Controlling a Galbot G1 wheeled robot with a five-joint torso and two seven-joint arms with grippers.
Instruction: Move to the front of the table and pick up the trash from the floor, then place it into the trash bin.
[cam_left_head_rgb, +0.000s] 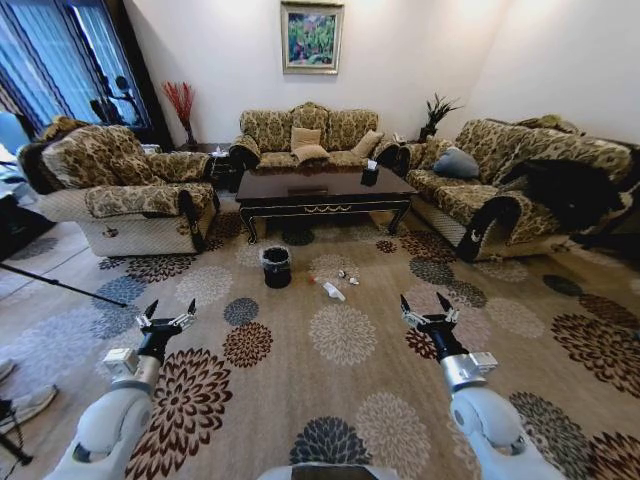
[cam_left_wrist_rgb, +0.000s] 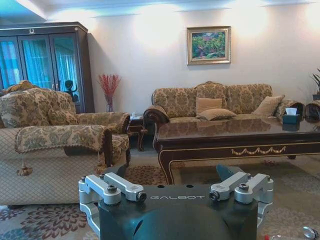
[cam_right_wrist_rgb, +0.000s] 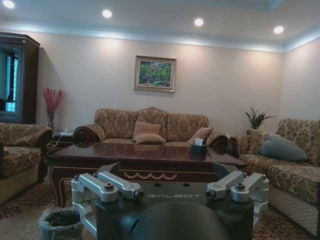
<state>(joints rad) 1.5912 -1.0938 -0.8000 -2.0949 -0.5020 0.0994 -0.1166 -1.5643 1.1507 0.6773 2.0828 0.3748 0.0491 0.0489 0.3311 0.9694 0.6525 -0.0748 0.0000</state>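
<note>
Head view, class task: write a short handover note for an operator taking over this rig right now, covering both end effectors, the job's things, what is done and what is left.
Left end effector: open, holding nothing, raised over the floor.
Right end effector: open, holding nothing, raised likewise.
Trash: a white wrapper and small pieces beside it lie on the carpet ahead, in front of the table.
Trash bin: upright, to the left of the trash.
Done: nothing picked up.
Left: drive closer, pick up each piece, drop it in the bin.
</note>
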